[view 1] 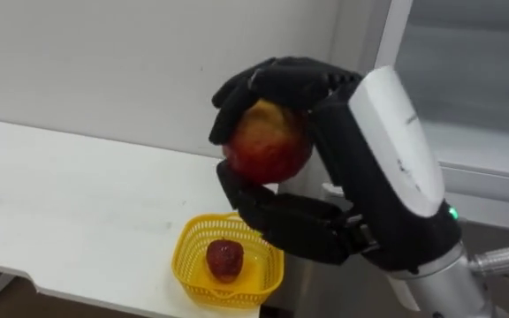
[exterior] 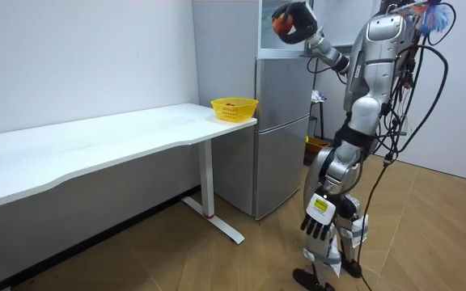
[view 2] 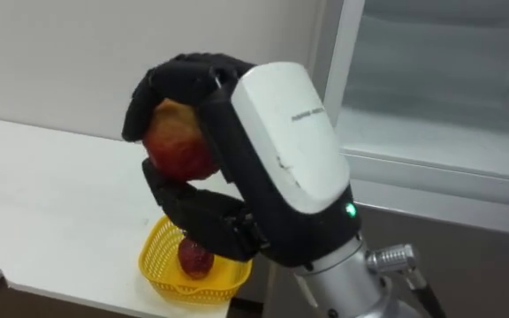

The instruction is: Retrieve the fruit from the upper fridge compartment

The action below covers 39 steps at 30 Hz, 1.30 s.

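Room view showed the robot by the fridge [exterior: 281,121], left hand [exterior: 317,220] hanging relaxed at its thigh; eye views showed the right hand [view 1: 343,150] curled round an apple [view 1: 268,141], plus a red fruit [view 1: 224,259] in the basket [view 1: 193,243].

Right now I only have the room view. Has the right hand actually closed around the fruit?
Observer: Yes. The right hand has its fingers curled over the top of the apple and its thumb under it.
Operator: Is the basket empty?
Observer: No, one dark red fruit lies in the yellow basket.
Operator: What does the apple look like close up?
Observer: Red, with a yellow-orange patch on top.
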{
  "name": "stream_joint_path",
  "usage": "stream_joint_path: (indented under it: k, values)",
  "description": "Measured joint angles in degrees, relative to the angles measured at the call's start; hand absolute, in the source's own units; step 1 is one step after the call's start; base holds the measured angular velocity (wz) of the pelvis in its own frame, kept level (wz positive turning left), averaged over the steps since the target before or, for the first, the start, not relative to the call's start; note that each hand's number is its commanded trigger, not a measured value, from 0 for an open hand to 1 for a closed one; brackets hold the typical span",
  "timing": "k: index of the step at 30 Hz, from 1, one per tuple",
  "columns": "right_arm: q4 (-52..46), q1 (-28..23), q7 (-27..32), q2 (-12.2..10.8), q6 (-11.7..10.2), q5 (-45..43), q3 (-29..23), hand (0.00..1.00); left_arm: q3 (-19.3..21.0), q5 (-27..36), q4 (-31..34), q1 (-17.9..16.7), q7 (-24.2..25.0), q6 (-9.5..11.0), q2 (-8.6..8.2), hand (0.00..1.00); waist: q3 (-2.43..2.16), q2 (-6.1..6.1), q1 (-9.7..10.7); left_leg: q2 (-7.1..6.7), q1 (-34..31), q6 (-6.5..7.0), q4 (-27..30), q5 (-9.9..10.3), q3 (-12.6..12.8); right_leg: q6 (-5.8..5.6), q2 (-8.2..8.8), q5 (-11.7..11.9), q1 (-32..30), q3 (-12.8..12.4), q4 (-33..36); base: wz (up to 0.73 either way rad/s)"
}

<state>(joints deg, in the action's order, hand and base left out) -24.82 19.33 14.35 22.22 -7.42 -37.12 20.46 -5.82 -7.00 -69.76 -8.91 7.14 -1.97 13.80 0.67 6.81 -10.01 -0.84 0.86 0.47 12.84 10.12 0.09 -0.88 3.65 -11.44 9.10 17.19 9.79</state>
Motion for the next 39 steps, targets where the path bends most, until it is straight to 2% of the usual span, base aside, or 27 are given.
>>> stream_joint_path:
  k: [3,12,23,28,35,39]
  values:
    - [3.8,0.0,-0.9,0.0,1.3,-1.9,1.4,1.0,-0.1,-0.3,0.1,0.8,0.3,-0.4,0.1,0.0,0.06,0.18,-0.8,-0.06,-0.6,-0.03,0.4,0.0,-0.7,0.0,-0.07,0.0,-0.1,0.4,0.0,0.13]
    - [15.7,0.1,-4.0,-0.5,2.1,-3.9,3.5,1.0,-0.1,0.0,0.0,1.5,0.6,-0.5,0.2,0.0,0.07,0.43,-2.6,-0.33,-1.2,-0.05,0.8,0.0,-2.0,-0.07,0.14,0.0,-0.1,3.4,0.0,0.11]
    - [22.8,2.9,-3.8,-0.5,2.5,-3.9,3.5,1.0,0.1,-0.3,0.2,1.6,1.4,-0.4,0.47,0.0,0.4,0.63,-3.2,-0.73,-1.4,0.05,0.9,0.0,-2.7,-0.21,0.33,-0.1,0.0,3.4,0.0,0.01]
    - [27.7,3.3,-3.5,-0.5,2.6,-3.7,3.5,1.0,0.1,-0.4,0.3,1.6,1.5,-0.7,0.52,0.0,0.37,0.69,-3.2,-0.89,-2.0,0.06,1.0,0.0,-3.4,-0.24,0.35,-0.1,-0.1,3.7,-0.1,0.05]
    - [35.0,3.3,-3.5,-0.4,6.2,-3.7,2.9,1.0,0.6,-1.7,1.2,1.1,2.9,-1.8,0.55,0.0,0.21,0.94,-4.1,-0.92,-2.1,0.06,1.7,0.0,-3.4,-0.29,0.27,-0.2,-0.2,3.5,-0.2,0.02]
    - [35.8,3.3,-3.8,-0.4,7.0,-2.7,2.5,1.0,1.2,-2.7,1.8,1.0,3.4,-2.1,0.54,0.0,0.28,0.84,-4.5,-0.93,-2.3,0.06,1.6,0.0,-3.6,-0.29,0.3,-0.2,-0.2,4.1,-0.2,0.03]
